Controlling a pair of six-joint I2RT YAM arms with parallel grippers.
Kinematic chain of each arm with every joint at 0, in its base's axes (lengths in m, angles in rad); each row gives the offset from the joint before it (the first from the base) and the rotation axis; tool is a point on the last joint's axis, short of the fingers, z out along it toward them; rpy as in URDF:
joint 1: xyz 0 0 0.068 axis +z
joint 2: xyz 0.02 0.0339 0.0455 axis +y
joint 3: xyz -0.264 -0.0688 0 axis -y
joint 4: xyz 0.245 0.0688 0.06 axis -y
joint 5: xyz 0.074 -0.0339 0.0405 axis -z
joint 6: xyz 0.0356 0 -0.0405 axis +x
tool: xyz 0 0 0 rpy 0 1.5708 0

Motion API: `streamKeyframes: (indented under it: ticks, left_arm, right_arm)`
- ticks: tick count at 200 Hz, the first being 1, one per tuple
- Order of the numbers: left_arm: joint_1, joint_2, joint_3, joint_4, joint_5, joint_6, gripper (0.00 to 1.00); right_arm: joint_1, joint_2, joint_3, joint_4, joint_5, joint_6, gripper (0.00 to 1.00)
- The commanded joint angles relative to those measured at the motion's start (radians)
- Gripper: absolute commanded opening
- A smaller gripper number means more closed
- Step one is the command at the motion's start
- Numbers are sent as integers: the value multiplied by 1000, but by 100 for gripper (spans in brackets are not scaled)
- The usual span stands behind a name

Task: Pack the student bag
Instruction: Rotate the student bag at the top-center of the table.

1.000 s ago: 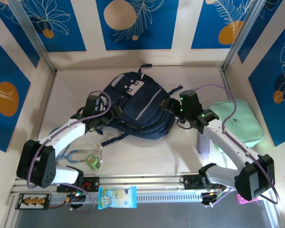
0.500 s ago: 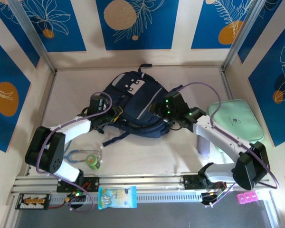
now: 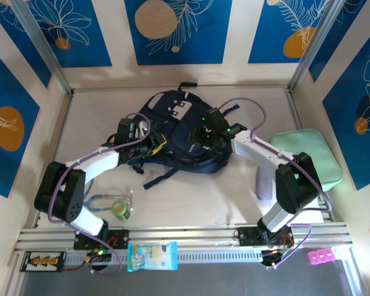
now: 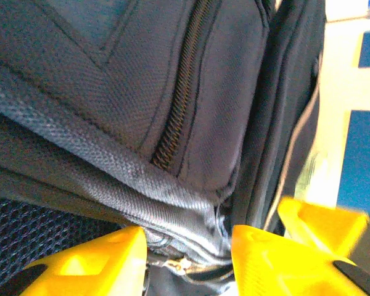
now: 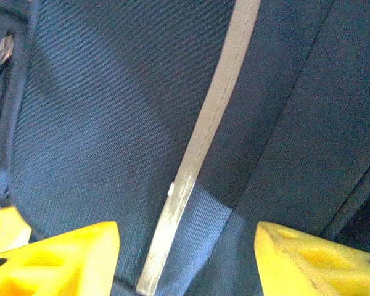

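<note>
- Movement first: your left gripper [image 3: 153, 145] has pushed in at the 9 o'clock edge of the student bag [image 3: 172, 126], which lies mid-table [image 3: 234, 191] toward 12 o'clock. In the left wrist view it is part open in front of the bag just below a zip [image 4: 179, 117].
- Your right gripper [image 3: 200, 139] has swung in from 3 o'clock onto the bag's front. It is released, its fingers spread either side of the grey trim [image 5: 200, 148], grasping nothing.
- You seem to be at the opening step. The tubing [image 3: 98, 201] and green roll [image 3: 120, 208] at 7 o'clock and the mint-green case [image 3: 308, 157] at 4 o'clock lie outside.
- You cannot tell whether any zip is open. The arms cover the bag's flanks, and both wrist views sit too close.
</note>
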Motion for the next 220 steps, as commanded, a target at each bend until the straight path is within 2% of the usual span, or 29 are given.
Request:
streamKeyframes:
  ticks: [1,40,66,84,100,118,151,198,220]
  left_arm:
    - [-11,-12,53,-36,62,76,42]
    - [-33,-58,121,-245,21,201,47]
    - [-45,-65,163,-285,7,257,51]
    - [-48,7,267,-334,28,313,51]
    - [-47,100,385,-445,12,373,45]
    - [-49,195,492,-540,10,447,43]
    - [-49,327,640,-666,71,558,40]
    - [-73,434,747,-723,156,619,37]
    - [-81,477,769,-728,173,616,25]
  right_arm:
    - [-66,50,31,49,-35,-92,60]
    - [-124,122,133,91,-143,-242,60]
    - [-124,129,186,69,-141,-280,59]
    - [-130,90,176,51,-108,-270,59]
    - [-136,30,134,39,-90,-248,59]
    - [-137,-51,71,23,-78,-225,60]
    - [-129,-195,-46,5,-96,-187,60]
    - [-94,-262,-142,-81,-78,-87,60]
    - [-81,-273,-199,-141,-10,39,60]
